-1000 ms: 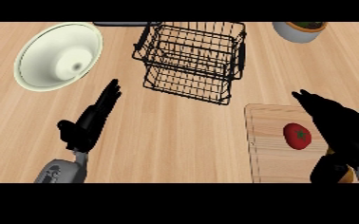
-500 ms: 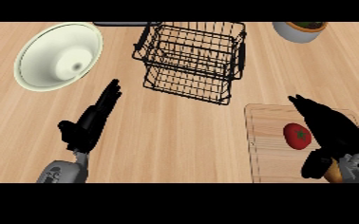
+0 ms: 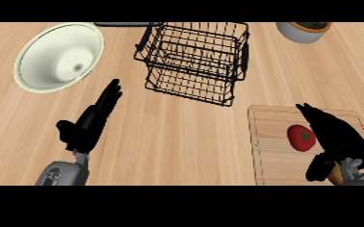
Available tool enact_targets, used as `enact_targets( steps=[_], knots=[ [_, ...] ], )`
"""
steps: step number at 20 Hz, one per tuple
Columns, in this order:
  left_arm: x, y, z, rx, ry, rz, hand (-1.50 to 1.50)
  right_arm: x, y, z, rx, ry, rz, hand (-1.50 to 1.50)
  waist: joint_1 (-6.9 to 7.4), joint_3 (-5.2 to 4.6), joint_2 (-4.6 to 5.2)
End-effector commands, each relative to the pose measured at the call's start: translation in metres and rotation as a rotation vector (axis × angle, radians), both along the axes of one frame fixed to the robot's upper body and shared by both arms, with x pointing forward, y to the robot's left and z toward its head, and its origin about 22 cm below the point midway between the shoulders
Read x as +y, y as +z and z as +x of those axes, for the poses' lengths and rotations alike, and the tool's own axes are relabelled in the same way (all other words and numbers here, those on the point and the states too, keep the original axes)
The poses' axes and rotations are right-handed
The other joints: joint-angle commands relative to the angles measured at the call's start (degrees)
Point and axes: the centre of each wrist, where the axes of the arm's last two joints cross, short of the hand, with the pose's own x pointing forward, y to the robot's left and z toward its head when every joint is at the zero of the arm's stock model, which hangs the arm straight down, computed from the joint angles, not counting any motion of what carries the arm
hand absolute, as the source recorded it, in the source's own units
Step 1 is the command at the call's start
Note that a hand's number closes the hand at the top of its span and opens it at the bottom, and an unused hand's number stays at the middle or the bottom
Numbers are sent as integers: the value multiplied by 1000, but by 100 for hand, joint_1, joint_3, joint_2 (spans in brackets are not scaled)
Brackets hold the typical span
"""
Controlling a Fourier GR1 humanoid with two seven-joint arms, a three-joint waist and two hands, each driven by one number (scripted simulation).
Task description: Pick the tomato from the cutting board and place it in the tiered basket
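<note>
One tomato [image 3: 301,137] round, stem up on cutting board [image 3: 274,144] | right hand [image 3: 332,132] spread beside | left hand [image 3: 94,118] straight

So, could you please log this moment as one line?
phase: reach | right hand: open beside red tomato on wooden cutting board | left hand: open, resting | black wire tiered basket

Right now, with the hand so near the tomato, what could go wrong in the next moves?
1. The right hand is open just right of the tomato; the round tomato may roll across the cutting board if nudged.
2. The tiered basket has thin wire walls; a carried tomato or the hand may catch its rim.
3. The open left hand rests left of the basket and probably does not interfere.
</note>
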Motion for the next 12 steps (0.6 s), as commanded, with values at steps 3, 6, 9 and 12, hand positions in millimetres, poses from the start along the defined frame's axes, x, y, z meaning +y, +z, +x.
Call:
enact_targets(
  steps=[3,6,9,12],
  knots=[
    [16,19,-13,-2,-12,-19,0,-9,-4,9,34,14,-6,-150,26,0,-7],
    [2,-19,-8,7,1,0,0,-3,-31,14,46,24,9,-150,8,-1,3],
    [-13,1,-15,2,-2,-3,0,-25,-14,19,22,11,33,-150,16,0,-3],
    [-24,0,-6,4,6,-20,0,-13,-34,9,-5,46,81,150,1,0,-1]
  ],
)
